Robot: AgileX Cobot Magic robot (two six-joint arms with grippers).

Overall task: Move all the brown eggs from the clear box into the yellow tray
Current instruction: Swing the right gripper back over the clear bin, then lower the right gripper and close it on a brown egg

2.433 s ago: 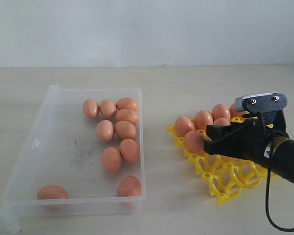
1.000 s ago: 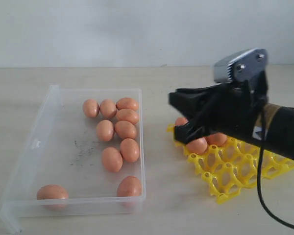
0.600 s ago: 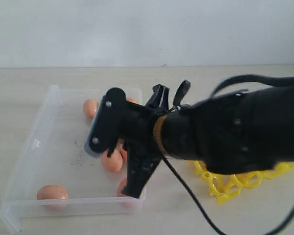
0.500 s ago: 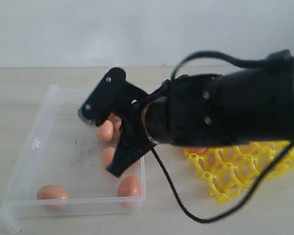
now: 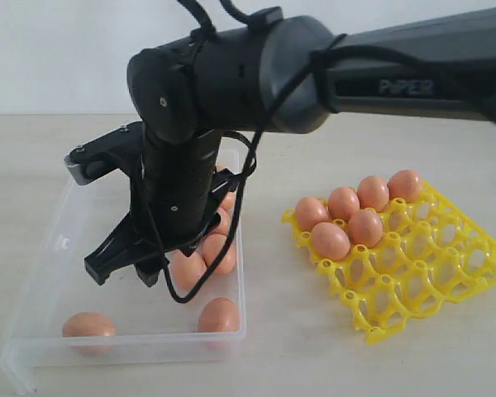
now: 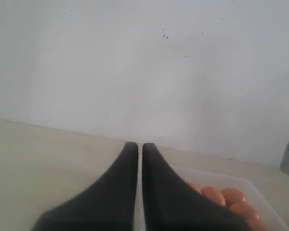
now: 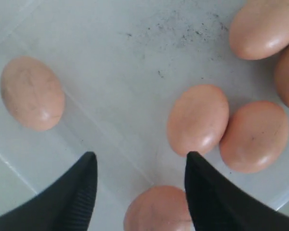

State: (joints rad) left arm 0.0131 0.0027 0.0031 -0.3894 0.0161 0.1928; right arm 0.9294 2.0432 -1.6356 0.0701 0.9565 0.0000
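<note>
Some smooth orange-brown oval eggs [image 5: 219, 314] lie loose in the shallow transparent plastic box [image 5: 59, 240], six others sit in the bright yellow openwork tray [image 5: 413, 281] beside it on the worktop [image 5: 281, 364], with the right pincer [image 7: 139, 156] spread and empty over the box floor and the left pincer [image 6: 139, 147] pressed together.

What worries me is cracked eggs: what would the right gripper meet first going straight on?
Probably the box floor: the open gripper points at a bare patch, though one jaw is beside an egg. Depth unclear.

Lab-like setup: bare beige table [image 5: 331, 136] against blank white wall [image 5: 58, 50].
</note>
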